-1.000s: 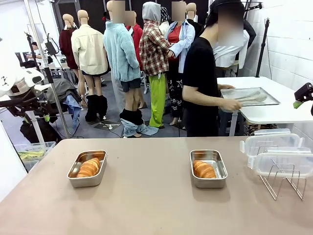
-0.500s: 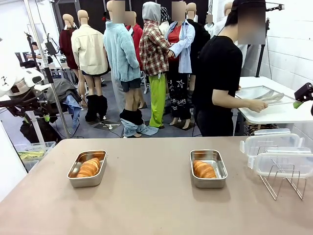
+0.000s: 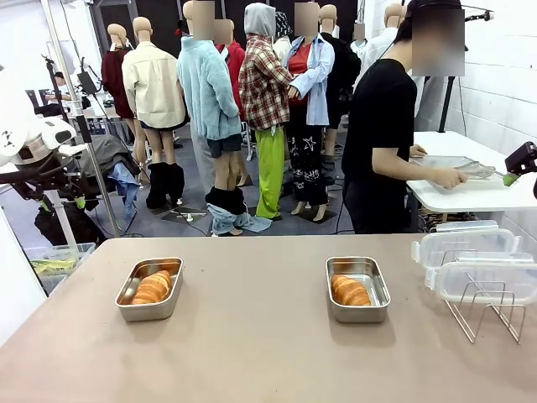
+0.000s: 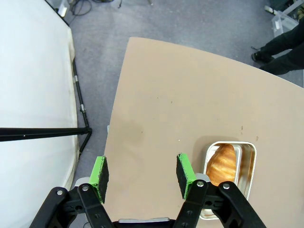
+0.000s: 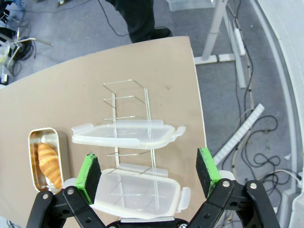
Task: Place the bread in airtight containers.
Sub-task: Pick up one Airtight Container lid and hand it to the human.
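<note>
Bread (image 4: 222, 164) lay just beside the left gripper (image 4: 141, 164), whose fingers were spread with nothing between them. It was one roll in the open left tin (image 4: 247, 151), near the edge of the table (image 4: 180, 95), with bare tabletop around it. The right gripper (image 5: 148, 164), likewise spread wide and empty, hung over two clear lids (image 5: 126, 133) resting on a wire rack (image 5: 126, 95) at the table's corner. Off to one side, the uncovered right tin (image 5: 42, 130) held a second roll (image 5: 49, 164). Open tabletop separated the tins.
</note>
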Controlling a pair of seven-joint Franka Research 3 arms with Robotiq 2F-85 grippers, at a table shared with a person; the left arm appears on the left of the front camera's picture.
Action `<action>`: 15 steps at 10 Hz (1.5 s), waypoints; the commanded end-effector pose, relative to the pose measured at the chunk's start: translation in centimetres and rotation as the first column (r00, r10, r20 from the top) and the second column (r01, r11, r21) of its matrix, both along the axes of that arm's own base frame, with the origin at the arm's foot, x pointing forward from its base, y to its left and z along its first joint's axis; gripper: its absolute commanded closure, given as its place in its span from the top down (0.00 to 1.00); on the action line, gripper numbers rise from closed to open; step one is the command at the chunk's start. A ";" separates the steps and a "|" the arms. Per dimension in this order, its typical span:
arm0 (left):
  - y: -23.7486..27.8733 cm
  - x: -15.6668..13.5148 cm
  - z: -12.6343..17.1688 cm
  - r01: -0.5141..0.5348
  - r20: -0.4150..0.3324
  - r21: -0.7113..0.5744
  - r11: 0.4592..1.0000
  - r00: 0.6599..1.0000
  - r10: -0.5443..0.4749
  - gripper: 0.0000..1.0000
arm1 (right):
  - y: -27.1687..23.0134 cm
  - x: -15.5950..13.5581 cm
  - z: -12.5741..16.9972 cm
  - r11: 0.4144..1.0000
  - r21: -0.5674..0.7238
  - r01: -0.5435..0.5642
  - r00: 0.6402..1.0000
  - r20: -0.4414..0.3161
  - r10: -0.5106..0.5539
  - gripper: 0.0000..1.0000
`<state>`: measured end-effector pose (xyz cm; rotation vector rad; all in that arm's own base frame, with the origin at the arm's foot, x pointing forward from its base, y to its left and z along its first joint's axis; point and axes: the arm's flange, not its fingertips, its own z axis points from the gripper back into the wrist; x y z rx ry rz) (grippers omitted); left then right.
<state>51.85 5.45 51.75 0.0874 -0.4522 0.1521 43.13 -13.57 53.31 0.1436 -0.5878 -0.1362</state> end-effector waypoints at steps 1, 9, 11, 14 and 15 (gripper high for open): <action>0.0 0.0 0.1 0.000 0.003 0.001 1.000 1.000 0.000 0.75 | 0.2 0.1 0.0 1.000 0.000 0.018 1.000 0.002 -0.018 1.00; 0.0 0.0 0.1 0.000 0.003 0.001 1.000 1.000 0.000 0.75 | 0.2 0.1 0.0 1.000 0.000 0.018 1.000 0.002 -0.018 1.00; 0.0 0.0 0.1 0.000 0.003 0.001 1.000 1.000 0.000 0.75 | 0.2 0.1 0.0 1.000 0.000 0.018 1.000 0.002 -0.018 1.00; 0.0 0.0 0.1 0.000 0.003 0.001 1.000 1.000 0.000 0.75 | 0.2 0.1 0.0 1.000 0.000 0.018 1.000 0.002 -0.018 1.00; 0.0 0.0 0.1 0.000 0.003 0.001 1.000 1.000 0.000 0.75 | 0.2 0.1 0.0 1.000 0.000 0.018 1.000 0.002 -0.018 1.00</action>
